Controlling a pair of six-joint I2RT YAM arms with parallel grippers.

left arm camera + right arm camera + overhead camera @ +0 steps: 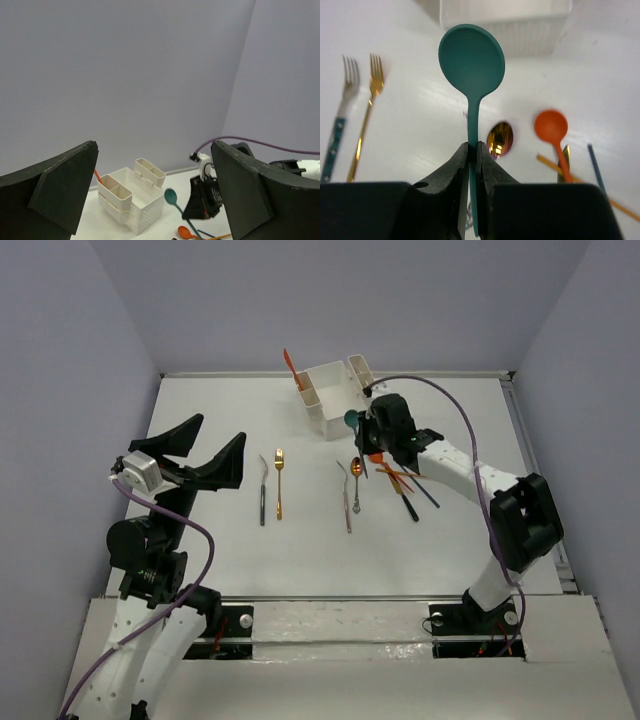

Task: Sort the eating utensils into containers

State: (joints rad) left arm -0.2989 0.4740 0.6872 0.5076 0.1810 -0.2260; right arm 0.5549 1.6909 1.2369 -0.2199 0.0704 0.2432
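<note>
One teal spoon (471, 57) sits clamped by its handle between the closed jaws of the right arm (470, 475), its round bowl pointing away from the wrist toward the white box (505, 20) at the top of the right wrist frame. From above, that bowl lies just beside the near corner of the box, right of centre in the upper part of the frame. In the left wrist view the spoon appears raised off the surface (200, 570), tilted with its bowl uppermost.

The box stands at the upper middle of the surface, and an orange utensil (292, 370) leans upright in one of its narrow compartments on the left side.

Left of centre, a gold fork (280, 480) and a black-handled silver fork (262, 490) lie side by side, close but apart. Near the middle lie a purple-handled piece (347, 498) and a shiny gold-toned spoon (499, 139). Under the right wrist, an orange spoon (551, 126) lies among a crossed cluster of slim orange, dark blue and black pieces.

The left arm (140, 540) hangs over the left side of the surface, its jaws spread wide and holding nothing.
</note>
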